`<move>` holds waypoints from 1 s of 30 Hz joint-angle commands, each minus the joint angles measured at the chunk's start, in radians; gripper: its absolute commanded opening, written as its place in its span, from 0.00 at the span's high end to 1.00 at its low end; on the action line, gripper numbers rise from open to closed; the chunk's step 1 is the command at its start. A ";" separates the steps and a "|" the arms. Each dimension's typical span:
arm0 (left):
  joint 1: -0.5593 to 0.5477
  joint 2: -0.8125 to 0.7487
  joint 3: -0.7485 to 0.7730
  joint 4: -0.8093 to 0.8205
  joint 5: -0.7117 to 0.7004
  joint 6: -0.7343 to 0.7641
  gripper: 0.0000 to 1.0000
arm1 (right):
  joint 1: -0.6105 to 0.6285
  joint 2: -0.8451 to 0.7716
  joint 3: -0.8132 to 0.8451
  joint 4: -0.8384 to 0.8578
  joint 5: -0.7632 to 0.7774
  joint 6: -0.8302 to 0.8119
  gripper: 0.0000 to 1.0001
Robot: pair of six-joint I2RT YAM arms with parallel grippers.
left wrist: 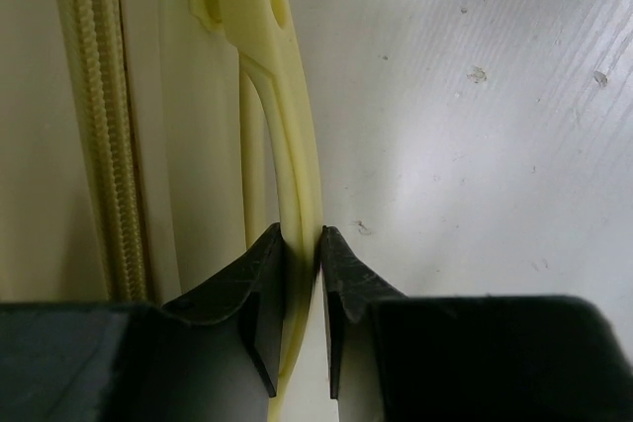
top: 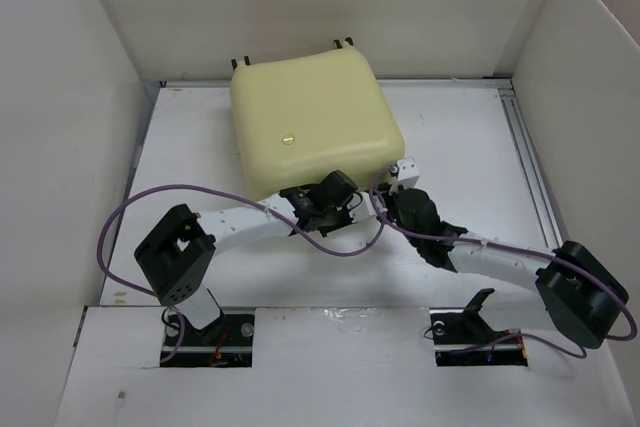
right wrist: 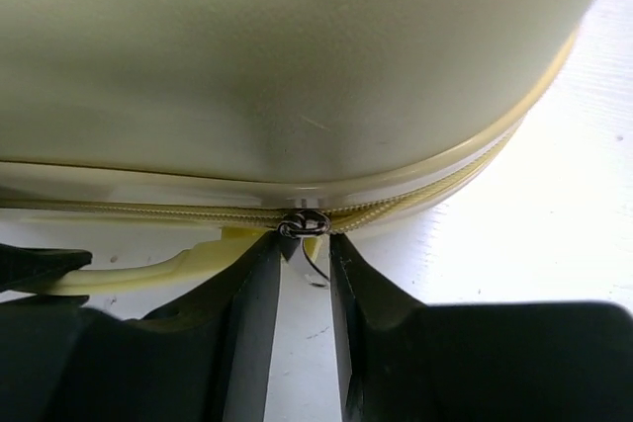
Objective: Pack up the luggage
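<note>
On the white table [top: 470, 147], a little behind its middle, the luggage [top: 315, 127] lies flat with both shells closed and the pale yellow top facing up. Its small black wheels [top: 343, 43] stick out at the far edge, towards the back wall, and a small gold badge [top: 287, 138] sits on the top shell. Both arms reach from the near side to the front edge of the suitcase, and thin purple cables [top: 130, 207] loop beside them. The left gripper [left wrist: 302, 234] is at the near edge, about in the middle of it, and its two black fingers [left wrist: 259, 264] are pressed together on the thin pale yellow handle [left wrist: 297, 145], which passes upright between them. Just beside the handle in this view the zipper [left wrist: 94, 145] runs along the shell as a ribbed yellow line. The right gripper [right wrist: 305, 239] is at the near right corner of the suitcase, where the shell curves round. Its jaws stand narrow, with a small gap, and the metal zipper pull [right wrist: 303, 223] sits just at the fingertips, between them. I cannot tell from the right wrist view whether the fingers really press the pull or only stand around it. In the top view the two grippers are near each other along the same edge.
</note>
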 commanded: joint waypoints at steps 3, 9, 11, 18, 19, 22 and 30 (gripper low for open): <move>-0.027 -0.017 0.016 -0.093 0.090 -0.053 1.00 | 0.038 -0.090 0.051 -0.031 0.145 -0.005 0.67; -0.027 -0.017 0.007 -0.074 0.079 -0.053 1.00 | 0.038 -0.090 0.072 -0.041 0.145 -0.005 0.73; -0.027 -0.017 0.007 -0.074 0.079 -0.053 1.00 | 0.038 -0.090 0.072 -0.041 0.145 -0.005 0.86; -0.027 -0.017 -0.002 -0.065 0.079 -0.053 1.00 | 0.038 -0.070 0.072 -0.041 0.127 -0.023 0.98; -0.027 -0.017 -0.002 -0.065 0.079 -0.053 1.00 | 0.038 -0.070 0.063 -0.041 0.127 -0.023 0.98; -0.027 -0.017 -0.002 -0.065 0.079 -0.053 1.00 | 0.038 -0.058 0.054 -0.041 0.098 -0.023 0.85; -0.027 -0.017 0.007 -0.065 0.079 -0.053 1.00 | 0.029 0.017 0.075 0.017 0.113 -0.033 0.81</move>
